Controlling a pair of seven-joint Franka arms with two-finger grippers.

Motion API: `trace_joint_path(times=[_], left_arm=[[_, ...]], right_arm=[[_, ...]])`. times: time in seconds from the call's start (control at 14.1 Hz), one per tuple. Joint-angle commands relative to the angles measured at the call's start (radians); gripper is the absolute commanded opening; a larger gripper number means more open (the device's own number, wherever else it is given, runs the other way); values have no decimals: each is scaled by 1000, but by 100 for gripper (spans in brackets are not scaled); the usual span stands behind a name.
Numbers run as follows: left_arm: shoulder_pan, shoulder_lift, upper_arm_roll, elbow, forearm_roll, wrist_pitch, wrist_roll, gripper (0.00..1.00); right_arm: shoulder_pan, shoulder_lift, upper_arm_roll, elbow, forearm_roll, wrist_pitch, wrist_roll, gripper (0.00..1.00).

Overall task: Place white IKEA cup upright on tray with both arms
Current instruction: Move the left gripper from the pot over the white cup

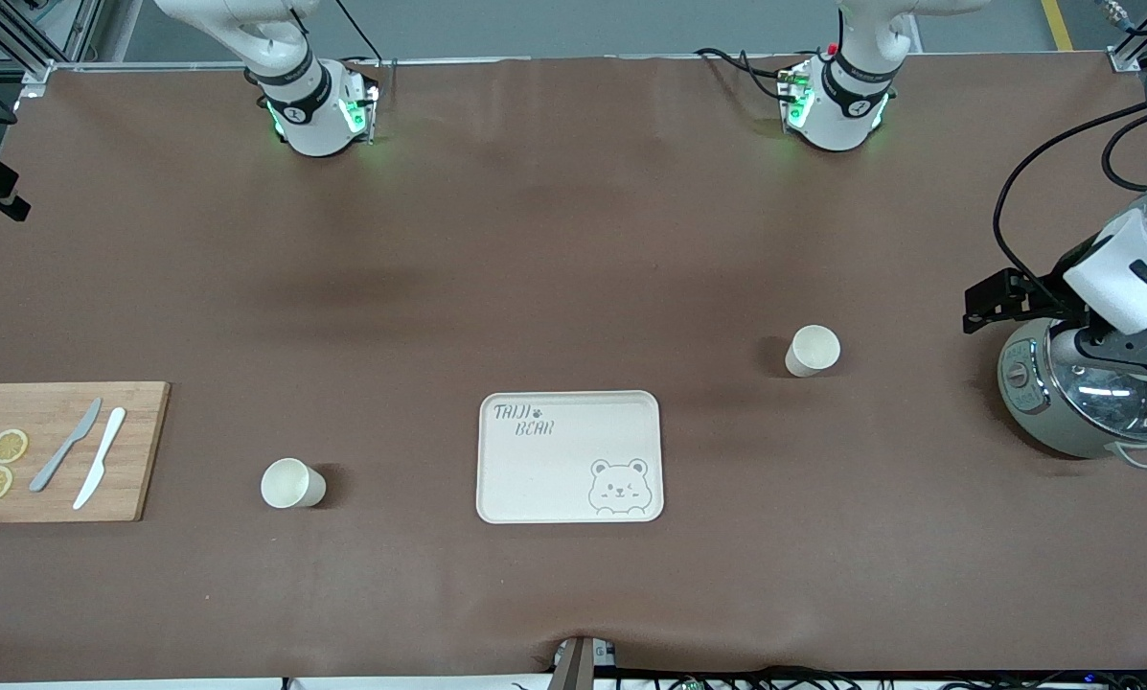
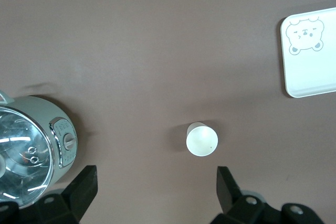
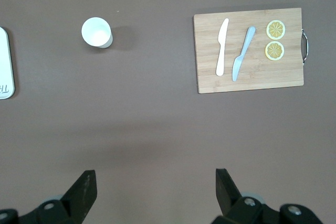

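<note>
**Two cups, bare tray**

Both white cups [image 1: 812, 350] [image 1: 291, 483] stand upright, mouths up, long axes vertical, flanking the tray [image 1: 570, 457] on the worktop. Our left claw [image 2: 155, 190] and right claw [image 3: 155, 190] hang open. A crooked pinch could tip a light cup or dent it.

Tray [image 1: 570, 458] sits mid-table, nothing on it. One cup [image 1: 812, 350] stands upright toward the left arm's end, farther from the front camera than the tray; a second cup [image 1: 291, 483] stands upright toward the right arm's end, level with the tray. Cutting board [image 1: 60, 450] at that end — two knives [image 1: 84, 457] and two lemon slices [image 1: 0, 464] on it. Pot [image 1: 1081, 398] at the left arm's end — left gripper [image 2: 156, 188] over it.
</note>
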State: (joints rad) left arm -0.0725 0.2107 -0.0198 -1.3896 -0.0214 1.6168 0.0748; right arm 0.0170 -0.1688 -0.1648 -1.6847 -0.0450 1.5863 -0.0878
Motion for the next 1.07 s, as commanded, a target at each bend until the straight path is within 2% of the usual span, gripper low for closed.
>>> trace_joint_path(times=[0.0,0.36,0.5,0.71,1.0], left_arm=[[-1,-5,3,-2,9,-11,22,100],[-15,-4,-6,-22,17,-3,11,100],[-13,-8,-11,-72,8,1,10,100],[-12,-52,-40,-250,9,121,5,100],[-12,-145,-43,-552,15,386,6,100]], right_arm=[[-28,12,7,43,-15,-17,-16,100],[-23,15,10,43,-7,-5,-36,100],[-12,19,10,43,-7,-11,-21,100],[-11,20,14,43,-1,-3,-20,100],[6,32,14,45,1,-5,-32,100]])
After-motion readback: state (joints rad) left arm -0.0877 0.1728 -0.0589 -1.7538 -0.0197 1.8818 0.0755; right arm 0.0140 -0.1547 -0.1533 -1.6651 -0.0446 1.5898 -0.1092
